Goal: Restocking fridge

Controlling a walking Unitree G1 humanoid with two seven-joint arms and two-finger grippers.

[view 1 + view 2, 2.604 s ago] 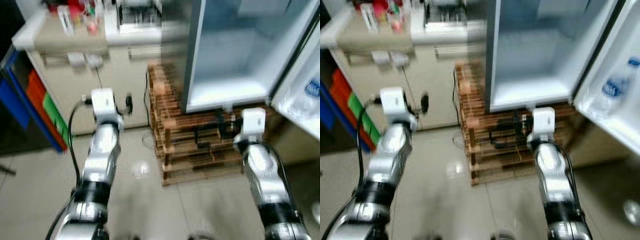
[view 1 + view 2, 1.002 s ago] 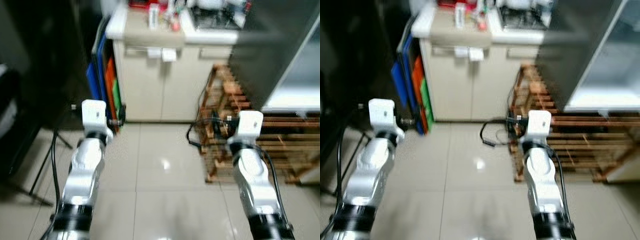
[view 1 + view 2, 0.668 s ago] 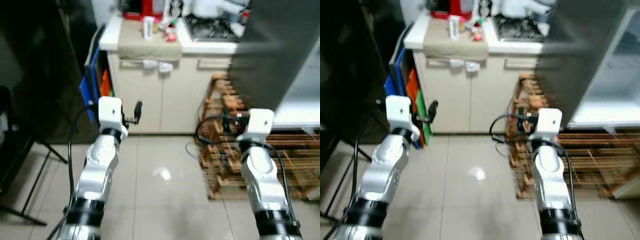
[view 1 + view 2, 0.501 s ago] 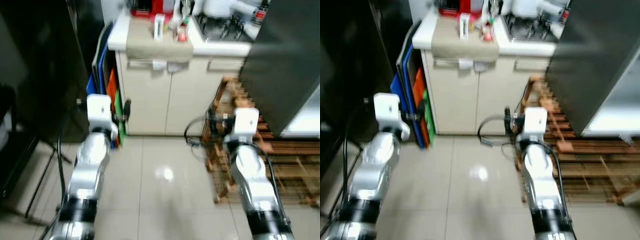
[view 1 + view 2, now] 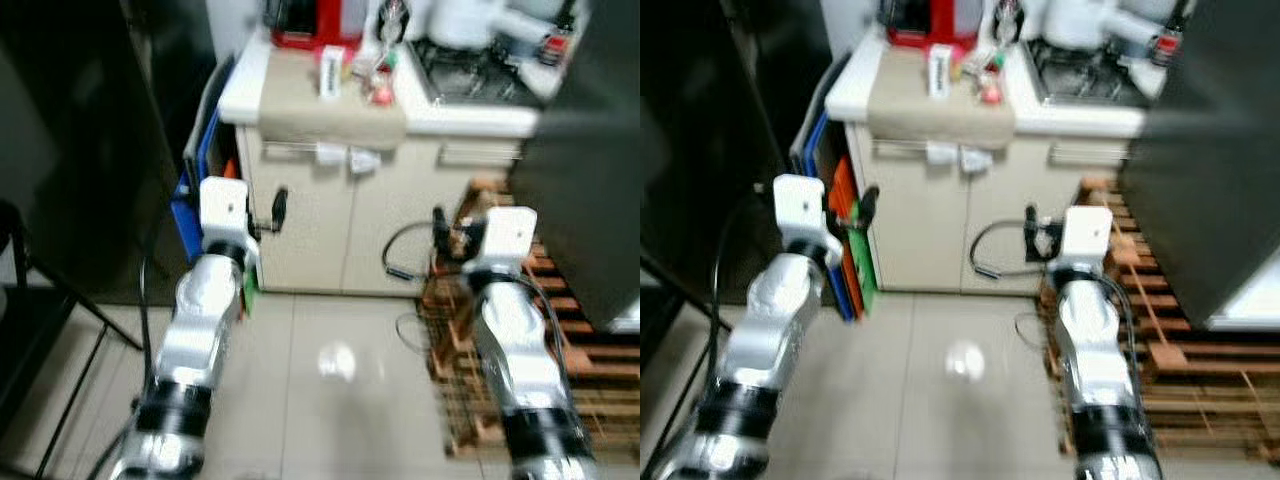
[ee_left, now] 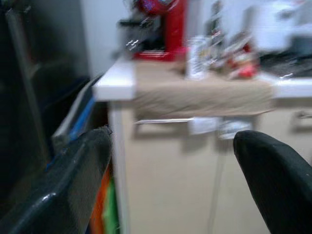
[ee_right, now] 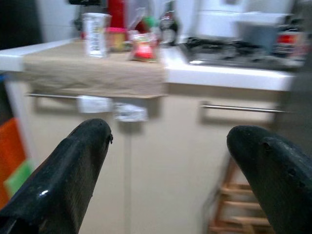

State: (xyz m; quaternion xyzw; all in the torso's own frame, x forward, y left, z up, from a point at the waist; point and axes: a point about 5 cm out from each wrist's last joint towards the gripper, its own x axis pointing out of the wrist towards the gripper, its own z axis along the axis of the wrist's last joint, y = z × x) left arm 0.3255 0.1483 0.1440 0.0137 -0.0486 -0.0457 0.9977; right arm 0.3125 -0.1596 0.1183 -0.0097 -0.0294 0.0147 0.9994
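A cream cabinet (image 5: 330,235) stands ahead of me, its counter covered by a beige cloth (image 5: 325,105). On the cloth are a white carton (image 5: 329,72), a red packet (image 5: 380,95) and a red appliance (image 5: 318,20). The fridge's dark side (image 5: 590,200) rises at the right. Both arms are held forward at mid height. My left gripper (image 6: 171,139) is open and empty, short of the cabinet's left end. My right gripper (image 7: 168,130) is also open and empty, facing the cabinet doors.
A stove top (image 5: 470,60) and a white kettle (image 5: 465,18) sit on the counter's right part. A wooden pallet (image 5: 570,380) lies under the fridge, with black cables (image 5: 400,250) beside it. Blue, orange and green boards (image 5: 845,200) lean left of the cabinet. Bare tiled floor (image 5: 330,400) lies in front.
The whole view has swung from the open fridge toward the counter, which now looks nearer and more central. Both arms stay forward with fingers apart.
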